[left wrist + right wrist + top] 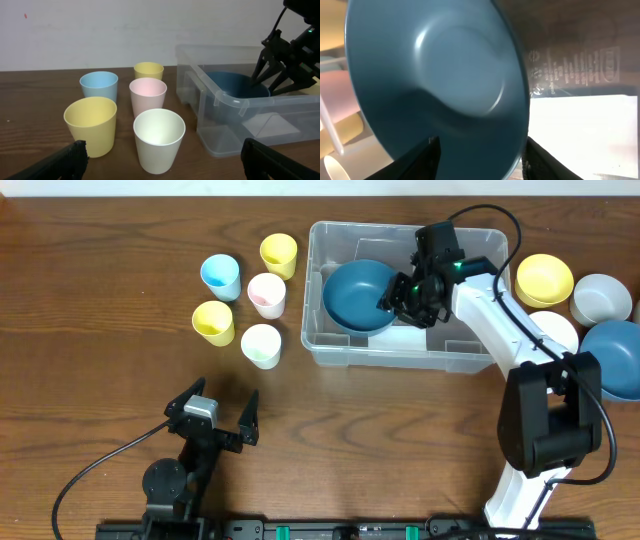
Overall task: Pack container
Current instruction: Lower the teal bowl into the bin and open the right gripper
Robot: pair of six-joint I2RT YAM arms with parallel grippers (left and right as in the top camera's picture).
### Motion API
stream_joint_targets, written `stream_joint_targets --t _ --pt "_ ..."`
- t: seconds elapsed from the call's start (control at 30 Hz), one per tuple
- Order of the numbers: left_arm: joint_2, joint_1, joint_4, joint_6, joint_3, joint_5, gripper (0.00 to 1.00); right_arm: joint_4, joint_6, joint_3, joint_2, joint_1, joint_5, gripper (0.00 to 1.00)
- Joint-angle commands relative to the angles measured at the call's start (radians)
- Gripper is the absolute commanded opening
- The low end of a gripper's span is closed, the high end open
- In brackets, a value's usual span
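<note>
1. Five cups: blue cup (pixel 220 276), pink cup (pixel 267 294), white cup (pixel 261 345), far yellow cup (pixel 279 254), near yellow cup (pixel 213 322).
2. Five bowls: dark blue bowl (pixel 355 295), yellow bowl (pixel 544 278), grey bowl (pixel 601 297), white bowl (pixel 560 327), lighter blue bowl (pixel 615 360).
3. One container (pixel 330 240).

The container (pixel 330 352) is clear, glossy plastic (its moulded ridges catch light). The dark blue bowl (pixel 357 295) looks smooth with a soft sheen, the pastel cups (pixel 159 132) matt, the table (pixel 100 330) grained brown wood.

No legible text anywhere (only blurred moulded marks (pixel 575 67) on the container (pixel 400 360) floor)
</note>
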Motion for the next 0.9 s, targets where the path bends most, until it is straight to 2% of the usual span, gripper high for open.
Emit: stream_joint_targets --t 0.0,0.2,0.33,0.4,0.5,0.53,0.73,0.77,0.87 --pt "-0.006 0.005 -0.033 0.014 -0.019 0.017 0.98 -0.002 -0.024 0.024 -0.034 0.019 -0.023 0.56" --pt "-0.006 0.005 -0.033 0.014 -0.019 0.017 0.98 -0.023 -0.024 0.051 -0.076 -0.002 -0.013 0.64" --pt "-0.006 0.005 -0.033 0.014 -0.019 0.017 0.98 -0.100 -0.062 0.122 -0.159 -0.029 0.026 0.69" --pt "-0.006 0.005 -0.033 0.014 -0.019 0.017 0.98 -0.157 -0.087 0.166 -0.211 -0.047 0.076 0.77" --pt "-0.006 0.005 -0.033 0.014 -0.019 0.017 0.98 -0.250 -0.095 0.225 -0.299 -0.103 0.163 0.95" --pt "-0.006 0.005 -0.033 0.014 -0.019 0.017 0.98 -0.291 -0.095 0.240 -0.336 -0.142 0.196 0.99" --pt "-0.006 0.005 -0.033 0.014 -0.019 0.017 0.98 -0.516 -0.003 0.242 -0.446 -0.437 0.363 0.99" --pt "-0.006 0.005 -0.033 0.014 -0.019 0.017 0.98 -0.578 0.008 0.242 -0.447 -0.529 0.378 0.99" --pt "-0.006 0.005 -0.033 0.014 -0.019 0.017 0.98 -0.642 0.019 0.218 -0.445 -0.683 0.375 0.99"
